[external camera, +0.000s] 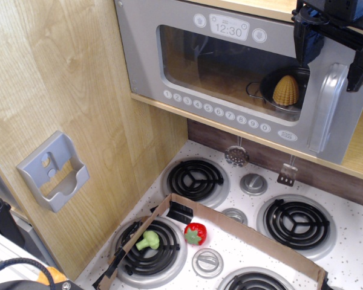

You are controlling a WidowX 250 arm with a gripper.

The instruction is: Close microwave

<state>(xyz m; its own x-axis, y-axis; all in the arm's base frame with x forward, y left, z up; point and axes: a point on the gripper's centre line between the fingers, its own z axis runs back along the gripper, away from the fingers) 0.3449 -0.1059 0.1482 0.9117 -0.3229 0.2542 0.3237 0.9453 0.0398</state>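
The microwave (230,78) fills the top of the view. Its grey door has a clear window, a clock display (228,28) reading 12:30 and a row of round white buttons (218,110). The chunky vertical grey handle (324,112) is at the door's right end. My black gripper (333,57) is at the top right, just above the handle's top. It is open, with one finger (305,42) left of the handle and one (360,69) to the right. Through the window I see a black pot holding a yellow corn piece (285,89). Whether the door sits flush I cannot tell.
A small grey pocket holder (53,171) hangs on the wooden side wall. Below is a toy stove with coil burners (196,179) and knobs (253,183). A cardboard frame (242,232) lies on it, with a green broccoli (149,240) and a red strawberry (195,233).
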